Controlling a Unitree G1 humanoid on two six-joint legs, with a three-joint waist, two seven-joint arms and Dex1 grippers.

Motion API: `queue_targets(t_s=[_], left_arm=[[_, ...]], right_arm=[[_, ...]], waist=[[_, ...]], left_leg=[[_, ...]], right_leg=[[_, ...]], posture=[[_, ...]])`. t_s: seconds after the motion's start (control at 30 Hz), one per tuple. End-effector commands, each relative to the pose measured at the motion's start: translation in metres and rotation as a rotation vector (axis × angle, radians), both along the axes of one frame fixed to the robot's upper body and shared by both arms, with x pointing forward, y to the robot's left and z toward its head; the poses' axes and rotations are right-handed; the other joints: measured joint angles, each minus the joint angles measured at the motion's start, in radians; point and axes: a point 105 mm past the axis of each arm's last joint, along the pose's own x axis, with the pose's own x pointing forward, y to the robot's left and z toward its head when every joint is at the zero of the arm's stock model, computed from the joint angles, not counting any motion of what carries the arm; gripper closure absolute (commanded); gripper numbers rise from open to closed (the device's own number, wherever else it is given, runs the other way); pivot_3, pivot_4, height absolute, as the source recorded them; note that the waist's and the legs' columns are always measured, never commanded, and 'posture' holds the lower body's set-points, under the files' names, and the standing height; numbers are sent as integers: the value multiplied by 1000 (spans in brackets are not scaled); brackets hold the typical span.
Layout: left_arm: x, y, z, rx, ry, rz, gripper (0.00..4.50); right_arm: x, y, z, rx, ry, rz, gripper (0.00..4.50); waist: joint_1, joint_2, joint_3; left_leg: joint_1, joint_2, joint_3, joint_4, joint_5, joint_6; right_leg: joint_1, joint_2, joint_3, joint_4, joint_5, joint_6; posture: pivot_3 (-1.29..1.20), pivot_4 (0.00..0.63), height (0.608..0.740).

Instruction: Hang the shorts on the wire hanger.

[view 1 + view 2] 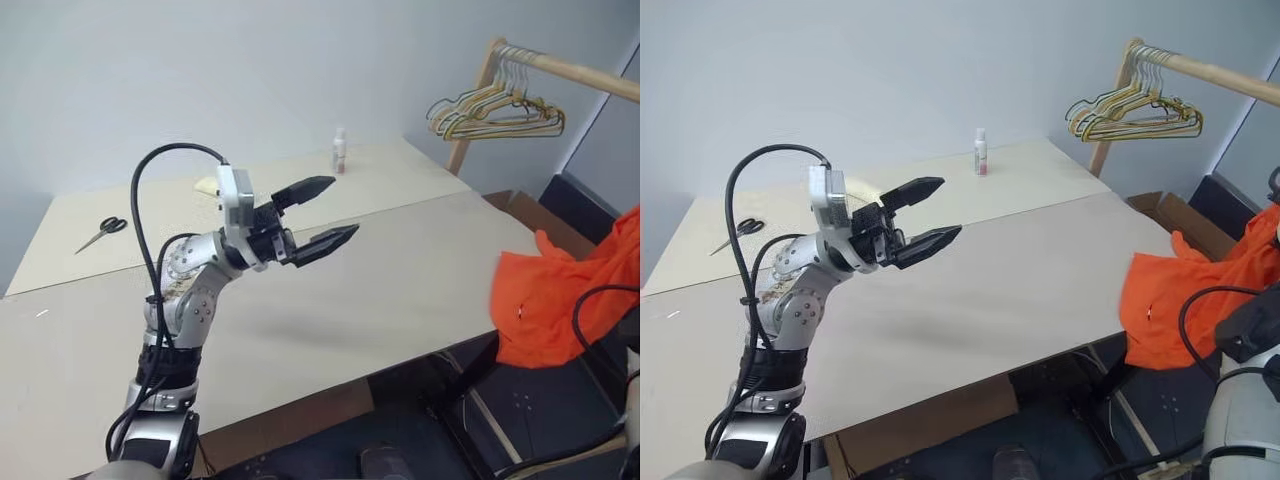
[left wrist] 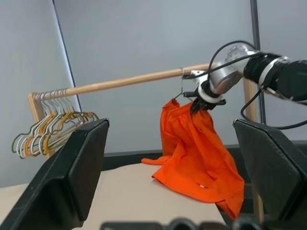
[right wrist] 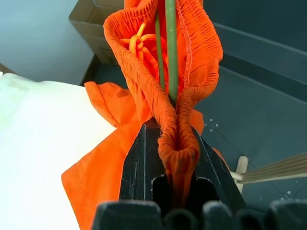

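The orange shorts point(image 1: 555, 300) hang at the table's right end, with their lower part lying on the table corner. My right gripper point(image 3: 175, 129) is shut on the gathered waistband, just under the wooden rail point(image 2: 129, 81). Two thin strands of the wire hanger point(image 3: 170, 48) run up through the waistband from the grip. Its small hook point(image 2: 183, 85) shows close by the rail; I cannot tell whether it rests on it. My left gripper point(image 1: 344, 206) is open and holds nothing. It is raised above the middle of the table point(image 1: 400, 290), pointing toward the shorts.
A bunch of yellow and dark hangers point(image 1: 495, 110) hangs at the rail's far end. Scissors point(image 1: 100, 232) lie at the far left of the table, and a small bottle point(image 1: 340, 150) stands at its back edge. An open cardboard box point(image 1: 1185, 220) sits on the floor behind the shorts.
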Motion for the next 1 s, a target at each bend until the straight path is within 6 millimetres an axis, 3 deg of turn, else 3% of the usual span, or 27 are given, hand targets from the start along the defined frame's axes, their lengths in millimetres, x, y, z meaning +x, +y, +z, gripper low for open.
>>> queue_targets(t_s=[0.03, 0.23, 0.5, 0.67, 0.87, 1.0], left_arm=[[-5, 4, 12, -34, -47, 4, 0], [-8, 5, 20, -98, -41, -28, 0], [-8, 5, 19, -99, -42, -30, 0], [-8, 5, 19, -99, -44, -30, 0], [-9, 8, 21, -120, -48, -32, 0], [-9, 10, 22, -127, -51, -19, 0]], right_arm=[[1, -1, 10, -30, -31, -3, 4450], [2, 3, 6, -37, 5, 1, 4450], [-5, 1, 23, -227, 76, -91, 1711], [-16, 8, 64, -549, 141, -212, 35], [-9, 40, 115, -980, 139, -261, 35], [6, 67, 125, -1247, 92, -185, 35]], waist=[[4, 0, 0], [10, 0, 0], [21, 3, 0], [26, 5, 0], [25, 5, 0], [28, 5, 0]], left_leg=[[0, 0, 0, 0, 0, 0], [0, 1, 0, -1, -1, 2], [0, 0, 0, -2, -1, 2], [-1, 0, 0, -2, -1, 2], [-1, -1, 0, -2, -1, 2], [-1, -1, 0, -2, -1, 1]], right_leg=[[0, 0, 0, -1, 0, 0], [0, 0, 0, -6, 1, 1], [-1, -1, 0, -6, 1, 1], [-5, -2, 0, -6, 1, 1], [-6, -3, 0, -5, 1, 1], [-6, -3, -1, -5, 1, 1]], posture=[[-147, 0, 740], [-146, 0, 740], [-146, 0, 740], [-138, 0, 740], [-123, 0, 740], [-108, 0, 740]])
